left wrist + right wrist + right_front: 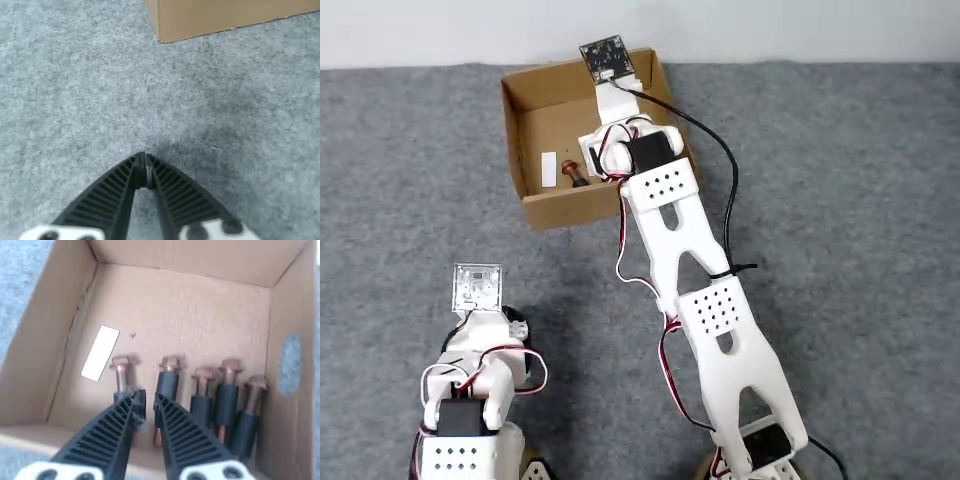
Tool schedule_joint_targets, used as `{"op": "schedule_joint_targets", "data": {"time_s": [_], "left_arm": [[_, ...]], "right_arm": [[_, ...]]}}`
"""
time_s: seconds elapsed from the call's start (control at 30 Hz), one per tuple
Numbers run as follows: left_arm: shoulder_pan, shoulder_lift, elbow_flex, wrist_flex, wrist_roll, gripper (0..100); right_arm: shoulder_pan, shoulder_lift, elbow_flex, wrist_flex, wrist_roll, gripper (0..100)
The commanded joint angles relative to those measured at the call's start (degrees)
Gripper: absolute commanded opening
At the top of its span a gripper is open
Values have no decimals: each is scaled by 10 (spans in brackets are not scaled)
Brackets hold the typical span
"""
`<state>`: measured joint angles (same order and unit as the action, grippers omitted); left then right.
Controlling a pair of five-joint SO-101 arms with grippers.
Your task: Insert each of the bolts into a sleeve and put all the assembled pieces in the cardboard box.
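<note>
Finishing stage, judged nearly complete: five copper-coloured hex bolts [202, 374] seated in black cylindrical sleeves [226, 402], lying in a row inside the brown cardboard box [45, 375].

Right gripper [148, 397] parted narrowly over the row, clasping nothing. Left gripper [145, 167] closed, empty, over the grey carpeted tabletop [75, 100]. Full row countable from right wrist view, mostly masked by the right arm [670, 230] in high view.

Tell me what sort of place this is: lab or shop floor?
Probably a small robotics lab bench, not a shop floor: two white hobby-style arms side by side, a grey felt-like mat over the table, and a cardboard box holding sleeved bolts.
</note>
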<state>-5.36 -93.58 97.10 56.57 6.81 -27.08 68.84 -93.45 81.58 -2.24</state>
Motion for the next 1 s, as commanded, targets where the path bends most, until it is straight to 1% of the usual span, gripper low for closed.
{"op": "schedule_joint_targets", "data": {"time_s": [0.0, 0.17, 0.3, 0.4, 0.47, 0.67, 0.77, 0.97], "left_arm": [[-4, -2, -3, -19, 4, 5], [-3, -2, -3, -18, 4, 5], [-4, -2, -3, -17, 0, 5], [-2, -3, -3, -11, 0, 5], [-2, -6, -3, -6, 0, 5], [-1, -6, -3, -6, 0, 5], [-4, -6, -3, -5, 0, 5], [-2, -6, -3, -8, 4, 5]], "right_arm": [[3, -58, -31, 32, 3, 8], [-2, -96, -31, 54, 3, 8], [-4, -144, -31, 139, -3, 8], [-2, -182, -31, 210, -41, 8], [0, -211, -30, 214, -66, 8], [-13, -298, -14, 216, -67, 7], [-7, -376, 62, 217, -67, 7], [42, -553, 301, 213, -70, 7]]}}
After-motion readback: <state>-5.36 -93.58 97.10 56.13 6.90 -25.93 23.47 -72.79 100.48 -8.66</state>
